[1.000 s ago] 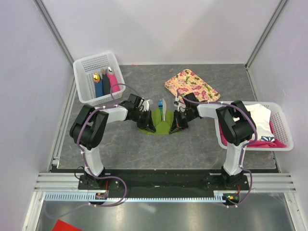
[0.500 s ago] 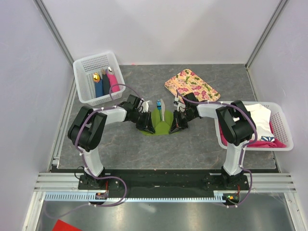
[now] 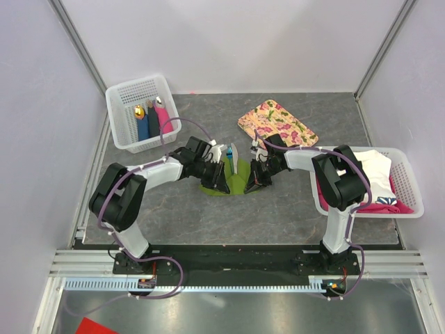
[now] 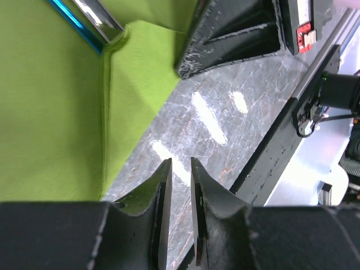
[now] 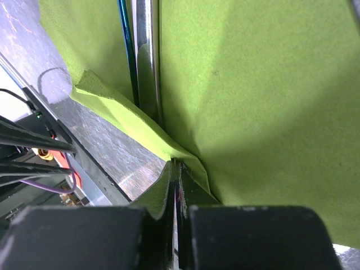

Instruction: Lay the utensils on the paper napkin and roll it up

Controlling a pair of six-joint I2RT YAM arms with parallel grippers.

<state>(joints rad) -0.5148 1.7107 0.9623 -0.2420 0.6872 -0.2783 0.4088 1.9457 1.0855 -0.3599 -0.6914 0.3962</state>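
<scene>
Step in hand: the start of the roll. Treat the placing as done, since both utensils already lie on the paper napkin (image 3: 234, 182), which sits on the worktop (image 3: 299, 202) between the two arms. In the right wrist view the blue utensil (image 5: 127, 50) and the silver utensil (image 5: 147, 56) lie side by side, close together, and run toward 12 o'clock across the green sheet. The right gripper (image 5: 176, 167) is clamped on a raised fold of the napkin at 6 o'clock of the two handles, and its fingers meet with only paper between them. The left gripper (image 4: 180, 166) stands over bare worktop just beside the napkin's edge, at 9 o'clock of the right gripper in the overhead view. Its fingers are nearly together, with a thin slit through which you see the worktop, and it holds nothing. Judged from this, the next move calls for you to carry the pinched fold across the utensils, keeping it low so that the paper wraps them and does not drag them sideways. Set the left gripper on the opposite edge to steady the sheet before you turn it. Pull lightly, because thin paper is likely to tear at the pinch. In the overhead view the far ends of the utensils appear to reach past the sheet at 12 o'clock, so expect smooth handles to slide out there if the roll is loose.
</scene>
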